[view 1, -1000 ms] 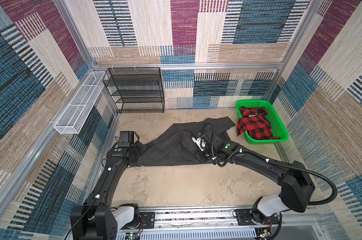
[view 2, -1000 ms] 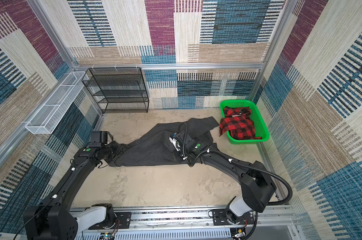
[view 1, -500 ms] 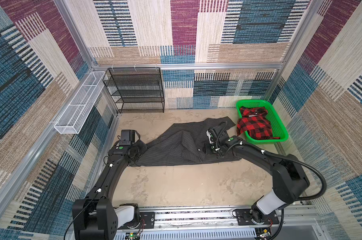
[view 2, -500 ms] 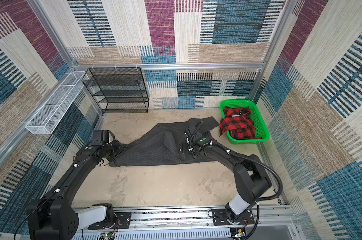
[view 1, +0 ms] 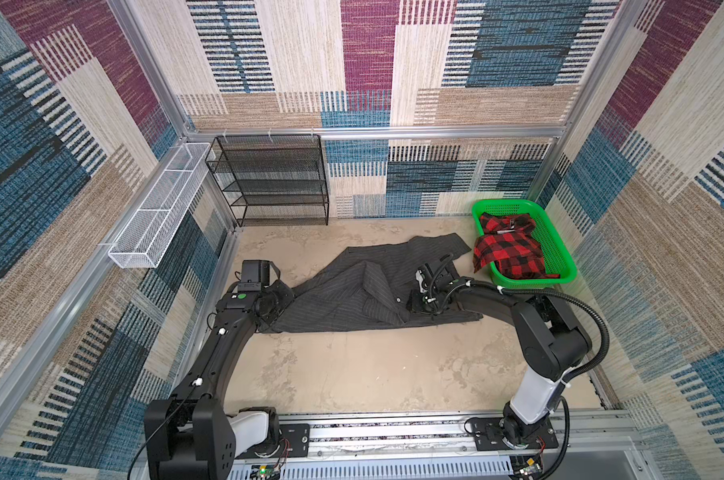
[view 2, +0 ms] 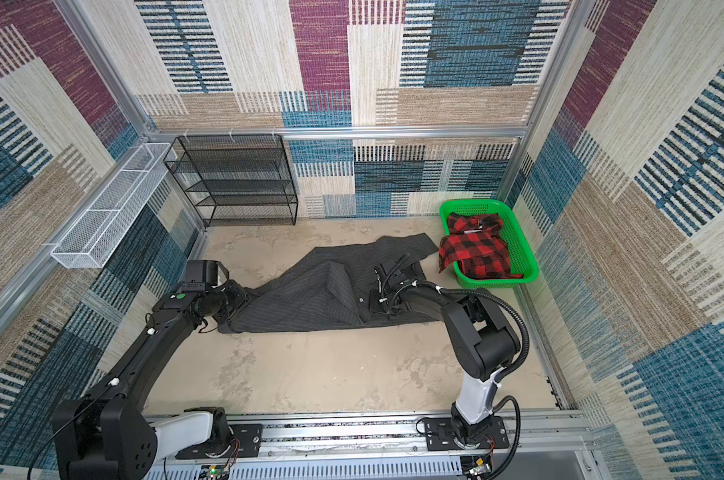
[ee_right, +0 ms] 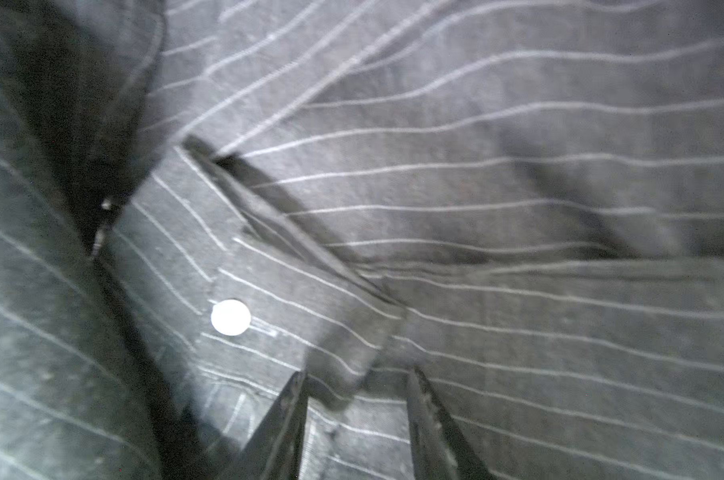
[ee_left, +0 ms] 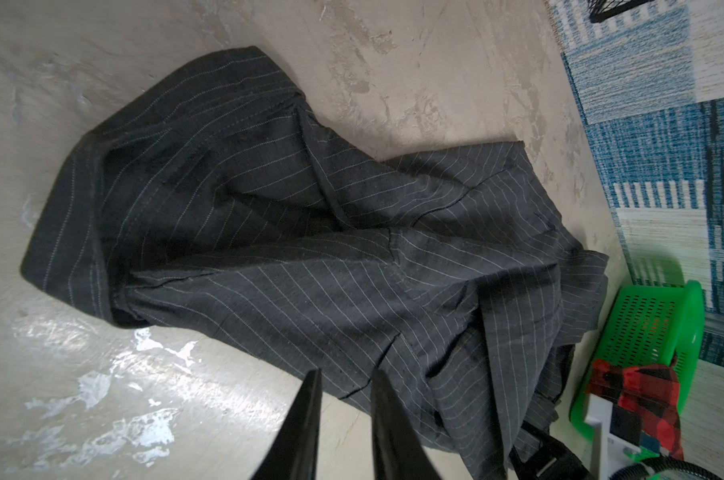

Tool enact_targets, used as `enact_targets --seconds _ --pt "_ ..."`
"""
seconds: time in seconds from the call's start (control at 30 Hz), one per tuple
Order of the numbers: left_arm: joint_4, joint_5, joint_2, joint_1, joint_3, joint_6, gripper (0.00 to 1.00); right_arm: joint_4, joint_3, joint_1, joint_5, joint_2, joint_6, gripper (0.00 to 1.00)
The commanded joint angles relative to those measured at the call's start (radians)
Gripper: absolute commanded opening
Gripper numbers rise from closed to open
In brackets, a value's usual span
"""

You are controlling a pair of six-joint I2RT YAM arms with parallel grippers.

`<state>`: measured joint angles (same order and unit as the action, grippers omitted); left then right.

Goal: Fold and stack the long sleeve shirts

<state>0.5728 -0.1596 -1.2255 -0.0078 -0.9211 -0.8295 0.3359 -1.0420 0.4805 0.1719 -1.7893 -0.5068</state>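
Two shirts. Grey shirt (view 1: 331,307), pinstriped, rumpled on floor between my arms. Green mesh basket (view 1: 557,245) holds crumpled check shirt (view 1: 509,255), corner over rim. My left gripper (ee_left: 345,372) narrowly parted at grey hem; right gripper (ee_right: 357,372) parted over a flap. White button (ee_right: 230,317): plain at right wrist, speck from above.
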Motion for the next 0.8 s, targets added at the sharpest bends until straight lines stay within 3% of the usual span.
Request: enact_targets --seconds 0.0,0.1,0.27,0.37,0.77 --pt "0.005 0.017 0.008 0.000 0.002 0.023 0.25 -0.060 -0.013 -0.001 0.033 -0.013 -0.007 0.43" --pt "0.008 0.018 0.010 0.001 0.002 0.023 0.25 -0.079 -0.019 -0.003 0.040 -0.028 -0.009 0.39" --pt "0.013 0.023 0.010 0.000 0.001 0.025 0.25 -0.092 -0.031 -0.004 0.022 -0.024 -0.009 0.16" --pt "0.007 0.022 0.002 0.000 0.000 0.026 0.25 -0.071 -0.044 -0.005 -0.005 0.018 0.000 0.08" --pt "-0.039 -0.006 -0.015 0.000 0.017 0.026 0.24 0.246 -0.079 -0.026 -0.289 0.385 0.091 0.04"
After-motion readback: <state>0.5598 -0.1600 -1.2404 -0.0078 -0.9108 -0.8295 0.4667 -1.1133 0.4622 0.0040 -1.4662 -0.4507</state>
